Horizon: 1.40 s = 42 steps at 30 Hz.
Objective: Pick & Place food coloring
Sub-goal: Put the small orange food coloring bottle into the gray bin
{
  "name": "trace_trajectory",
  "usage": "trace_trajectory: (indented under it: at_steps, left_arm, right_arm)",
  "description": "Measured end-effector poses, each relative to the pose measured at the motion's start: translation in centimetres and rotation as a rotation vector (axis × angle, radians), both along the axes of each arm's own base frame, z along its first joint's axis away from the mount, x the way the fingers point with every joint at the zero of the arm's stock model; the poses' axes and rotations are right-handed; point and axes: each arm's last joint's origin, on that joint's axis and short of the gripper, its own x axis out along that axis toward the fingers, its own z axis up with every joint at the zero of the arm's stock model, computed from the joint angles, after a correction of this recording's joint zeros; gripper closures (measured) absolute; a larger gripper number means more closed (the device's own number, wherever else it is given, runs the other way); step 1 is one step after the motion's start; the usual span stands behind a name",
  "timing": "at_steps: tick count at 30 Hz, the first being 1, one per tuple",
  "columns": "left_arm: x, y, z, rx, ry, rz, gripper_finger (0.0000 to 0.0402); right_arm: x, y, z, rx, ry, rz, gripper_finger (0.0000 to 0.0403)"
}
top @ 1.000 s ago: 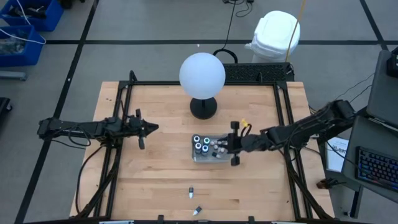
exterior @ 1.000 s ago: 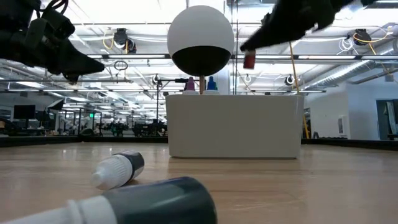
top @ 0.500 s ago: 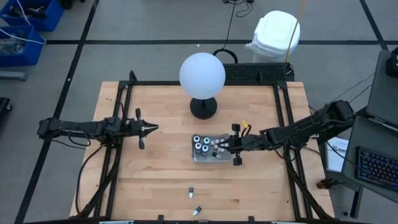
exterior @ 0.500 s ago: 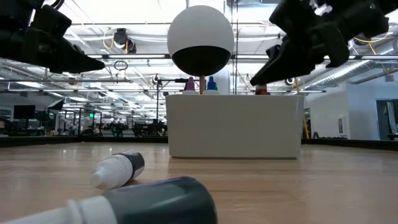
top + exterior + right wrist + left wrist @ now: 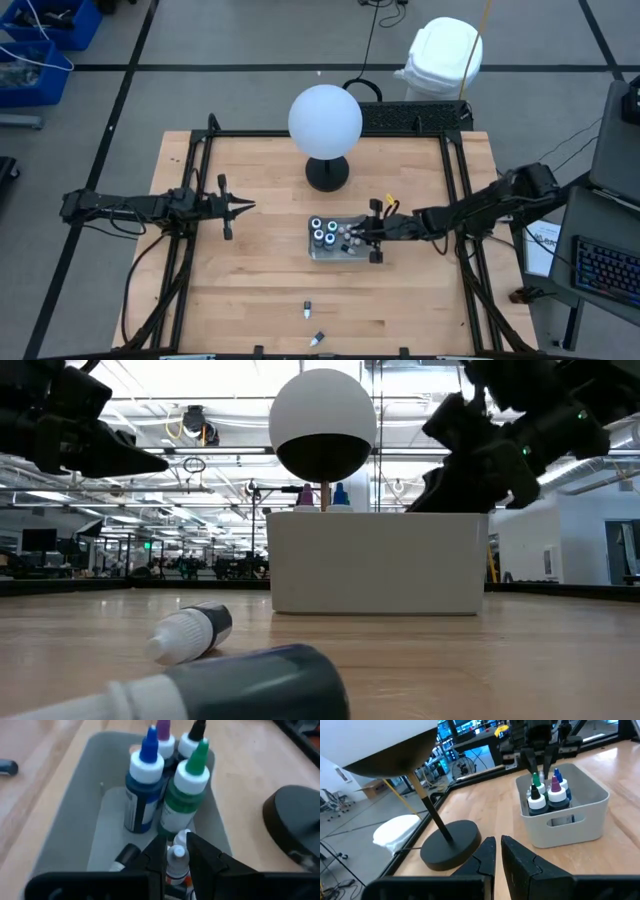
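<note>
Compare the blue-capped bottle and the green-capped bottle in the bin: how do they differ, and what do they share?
The blue-capped bottle holds dark blue liquid under a blue tip; the green-capped bottle holds green liquid under a green tip. The green one stands nearer the right gripper; the blue one stands beside it, clear of the bin wall. Both stand upright, with white collars.

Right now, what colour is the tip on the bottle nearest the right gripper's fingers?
White: the small bottle between the right gripper fingers has a white tip, clearest in the right wrist view.

Grey floor, taped lines — a lab around the table

Dark tape lines (image 5: 250, 67) cross the grey floor (image 5: 230, 40); blue bins (image 5: 45, 25) sit far-left — a keyboard (image 5: 605, 270) lies at right.
</note>
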Motion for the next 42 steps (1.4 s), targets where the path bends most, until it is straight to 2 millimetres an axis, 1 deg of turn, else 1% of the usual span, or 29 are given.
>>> trace_trajectory:
  at_steps: [4,9,13,17,23,26,31,35,40,42]
  left_arm:
    - [0.0,0.0,0.1,0.001,-0.012,0.0,0.0366]
    - [0.0,0.0,0.3,-0.002,-0.028,0.0,0.0366]
    - [0.0,0.0,0.3,-0.005,-0.033,0.0,0.0366]
    - [0.1,0.0,0.5,-0.015,-0.054,0.001,0.0366]
    - [0.1,0.0,0.5,-0.055,-0.059,0.006,0.0366]
    - [0.1,0.0,0.5,-0.054,-0.06,0.006,0.0366]
    - [0.1,0.0,0.5,-0.054,-0.06,0.006,0.0366]
    - [0.1,0.0,0.5,-0.055,-0.06,0.005,0.0366]
    - [0.1,0.0,0.5,-0.055,-0.058,0.002,0.0366]
    - [0.1,0.0,0.5,-0.058,-0.058,0.002,0.0366]
  right_arm:
    - [0.3,-0.2,-0.7,0.011,0.013,-0.013,0.0355]
    - [0.4,-0.3,-0.7,0.003,0.003,-0.037,0.0355]
    - [0.5,-0.1,0.3,0.002,-0.071,-0.013,0.0355]
    - [0.7,0.4,0.8,0.031,-0.12,0.072,0.0355]
    - [0.6,1.1,0.8,0.039,-0.114,0.11,0.0355]
    - [0.8,1.2,0.4,0.043,-0.122,0.117,0.0355]
    - [1.8,1.4,-0.3,0.041,-0.114,0.117,0.0355]
    - [3.2,1.7,-0.4,0.036,-0.11,0.119,0.0355]
    - [4.1,1.9,-1.2,0.026,-0.033,0.116,0.0355]
    - [4.2,1.9,-1.7,0.027,0.0,0.112,0.0355]
